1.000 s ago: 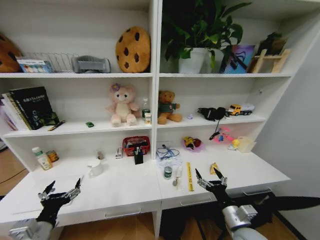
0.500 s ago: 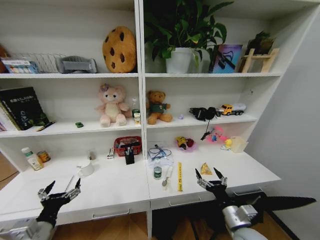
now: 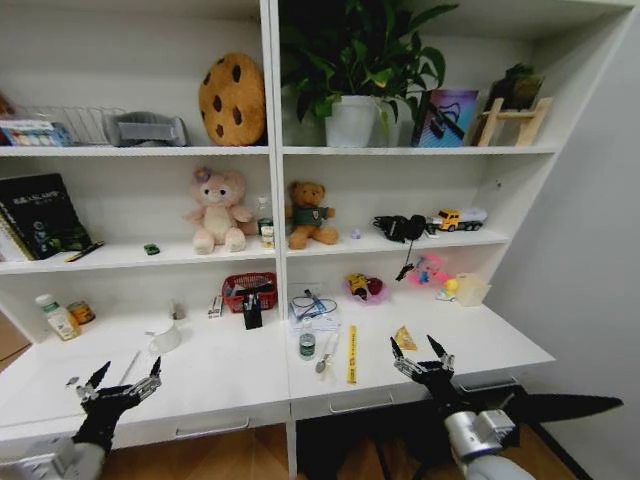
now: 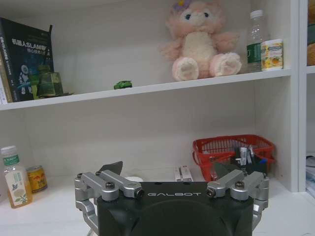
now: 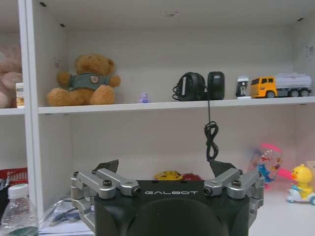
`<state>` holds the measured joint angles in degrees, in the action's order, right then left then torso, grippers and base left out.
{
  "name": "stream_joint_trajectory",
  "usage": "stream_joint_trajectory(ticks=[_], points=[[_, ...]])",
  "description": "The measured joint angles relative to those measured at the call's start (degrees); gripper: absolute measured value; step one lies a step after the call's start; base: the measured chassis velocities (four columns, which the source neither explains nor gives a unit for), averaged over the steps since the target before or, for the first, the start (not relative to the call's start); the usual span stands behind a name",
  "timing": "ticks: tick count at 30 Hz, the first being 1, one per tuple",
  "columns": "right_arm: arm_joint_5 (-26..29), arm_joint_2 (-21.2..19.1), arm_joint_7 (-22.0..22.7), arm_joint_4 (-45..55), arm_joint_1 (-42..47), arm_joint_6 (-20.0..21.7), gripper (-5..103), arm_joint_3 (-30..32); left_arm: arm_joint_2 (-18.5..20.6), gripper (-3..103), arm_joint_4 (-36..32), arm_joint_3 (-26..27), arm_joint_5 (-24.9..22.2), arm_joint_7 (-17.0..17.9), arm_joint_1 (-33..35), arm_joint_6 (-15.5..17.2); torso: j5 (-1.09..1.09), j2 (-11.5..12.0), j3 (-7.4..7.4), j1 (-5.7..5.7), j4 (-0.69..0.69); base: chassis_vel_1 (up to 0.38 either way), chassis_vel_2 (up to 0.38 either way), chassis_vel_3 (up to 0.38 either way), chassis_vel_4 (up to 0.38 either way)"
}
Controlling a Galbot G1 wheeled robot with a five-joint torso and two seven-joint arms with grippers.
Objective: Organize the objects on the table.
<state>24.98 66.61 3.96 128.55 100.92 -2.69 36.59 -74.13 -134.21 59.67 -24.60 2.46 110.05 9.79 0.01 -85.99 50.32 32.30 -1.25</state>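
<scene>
Nearest us, both tools sit low at the front edge of the counter (image 3: 230,385). Left tool (image 3: 113,385) hangs over the counter's left front corner, fingers spread wide, nothing between them. Right tool (image 3: 422,358) hangs at the right front edge above a drawer handle (image 3: 490,383), fingers likewise spread, holding nothing. Neither touches any object.

On the counter just past the tools: a yellow ruler (image 3: 352,354) lying lengthwise right of centre, a small white-capped bottle (image 3: 307,345) upright beside it, a spoon-like piece between the two. A small yellow packet (image 3: 404,339) lies right of the ruler, near the right tool. A white cup (image 3: 166,339) stands left of centre.

Farther back, against the rear wall: a red basket (image 3: 249,291) with dark items in it, a clear tray of cables (image 3: 313,309) just right of it, a drink bottle (image 3: 51,317) and a small can (image 3: 81,312) at far left. Toys cluster at far right rear.

Middle shelf: a tiny green toy car (image 3: 151,249), a pen (image 3: 85,253) by the books (image 3: 40,213), a pink plush (image 3: 216,209), a brown bear (image 3: 308,214), headphones (image 3: 400,228), a yellow truck (image 3: 459,218).

Top shelf: cookie cushion (image 3: 232,99), potted plant (image 3: 352,70).
</scene>
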Motion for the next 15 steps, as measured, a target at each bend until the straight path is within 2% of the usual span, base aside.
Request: stream_joint_trajectory(ticks=[3, 5, 15], points=[[0.0, 0.0, 0.0, 0.0, 0.0, 0.0, 100, 0.0, 0.0, 100, 0.0, 0.0, 0.0, 0.0, 0.0, 0.0, 0.05, 0.0, 0.00, 0.00, 0.02, -0.118, -0.091, 0.130, 0.077], [0.0, 0.0, 0.0, 0.0, 0.0, 0.0, 100, 0.0, 0.0, 100, 0.0, 0.0, 0.0, 0.0, 0.0, 0.0, -0.03, 0.0, 0.00, 0.00, 0.02, -0.028, -0.058, 0.071, 0.035], [0.0, 0.0, 0.0, 0.0, 0.0, 0.0, 100, 0.0, 0.0, 100, 0.0, 0.0, 0.0, 0.0, 0.0, 0.0, -0.03, 0.0, -0.01, 0.00, 0.01, 0.034, 0.039, -0.046, -0.035]])
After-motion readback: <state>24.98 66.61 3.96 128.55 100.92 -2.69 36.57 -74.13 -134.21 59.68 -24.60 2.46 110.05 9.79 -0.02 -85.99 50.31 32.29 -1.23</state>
